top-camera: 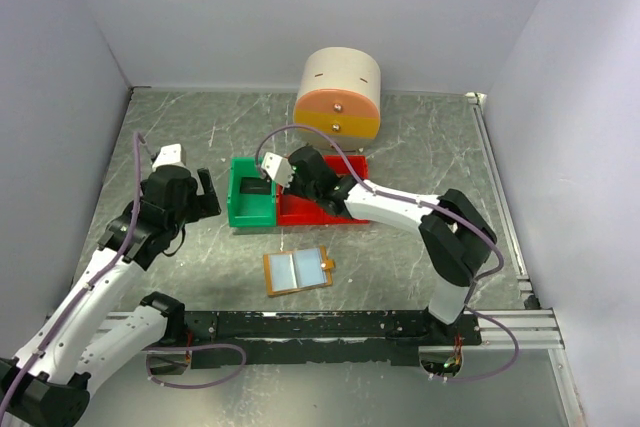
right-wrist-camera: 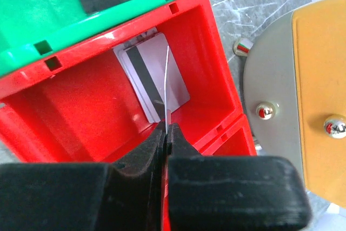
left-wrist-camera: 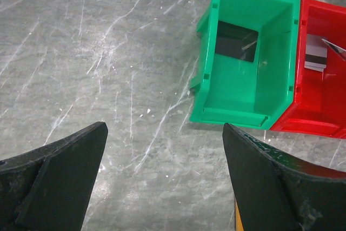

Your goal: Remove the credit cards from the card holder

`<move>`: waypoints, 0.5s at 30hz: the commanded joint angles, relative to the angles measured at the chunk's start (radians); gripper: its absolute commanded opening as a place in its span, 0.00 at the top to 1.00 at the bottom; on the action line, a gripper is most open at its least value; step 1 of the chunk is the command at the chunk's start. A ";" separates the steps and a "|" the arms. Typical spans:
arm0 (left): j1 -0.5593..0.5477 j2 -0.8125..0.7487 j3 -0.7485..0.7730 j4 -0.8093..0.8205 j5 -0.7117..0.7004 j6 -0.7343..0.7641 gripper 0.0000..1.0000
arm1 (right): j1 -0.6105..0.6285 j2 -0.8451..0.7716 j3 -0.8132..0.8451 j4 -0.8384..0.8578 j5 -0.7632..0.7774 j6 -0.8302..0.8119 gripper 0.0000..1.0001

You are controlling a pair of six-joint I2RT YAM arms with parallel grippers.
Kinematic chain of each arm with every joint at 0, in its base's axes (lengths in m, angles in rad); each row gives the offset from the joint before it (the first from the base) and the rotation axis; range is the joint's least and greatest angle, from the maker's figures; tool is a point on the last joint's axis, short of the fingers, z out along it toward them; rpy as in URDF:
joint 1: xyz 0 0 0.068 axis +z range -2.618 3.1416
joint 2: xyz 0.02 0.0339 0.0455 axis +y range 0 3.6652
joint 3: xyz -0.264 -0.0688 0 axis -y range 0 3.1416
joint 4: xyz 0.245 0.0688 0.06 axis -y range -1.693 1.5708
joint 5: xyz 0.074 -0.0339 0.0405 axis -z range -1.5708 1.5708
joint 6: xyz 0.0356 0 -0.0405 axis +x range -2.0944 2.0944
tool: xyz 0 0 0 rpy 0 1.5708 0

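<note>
Clenched in the right gripper [right-wrist-camera: 166, 128]: one credit card [right-wrist-camera: 167, 71], thin edge up, just ahead of the fingertips and over the red bin [right-wrist-camera: 70, 106]. Lower first, then tip flat onto the striped grey card [right-wrist-camera: 146, 74] underneath before letting go. Long axis apparently straight out from the fingertips, toward the bin's far wall. Left gripper [left-wrist-camera: 164, 128] spread wide, holding nothing. Card holder [top-camera: 296, 271] open on the counter [top-camera: 400, 257], nearer the robot than the right gripper.

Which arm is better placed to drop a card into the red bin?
Right. The right gripper is shut on a credit card above the red bin; the left gripper is open, empty, beside the green bin.
</note>
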 commanded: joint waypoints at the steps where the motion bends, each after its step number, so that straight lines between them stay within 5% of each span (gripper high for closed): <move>1: 0.006 -0.020 -0.004 0.035 -0.013 0.021 0.00 | -0.010 0.042 0.034 0.020 0.014 -0.103 1.00; 15: 0.007 -0.101 -0.006 0.042 -0.024 0.028 0.00 | -0.027 0.209 0.042 0.187 0.102 -0.230 0.91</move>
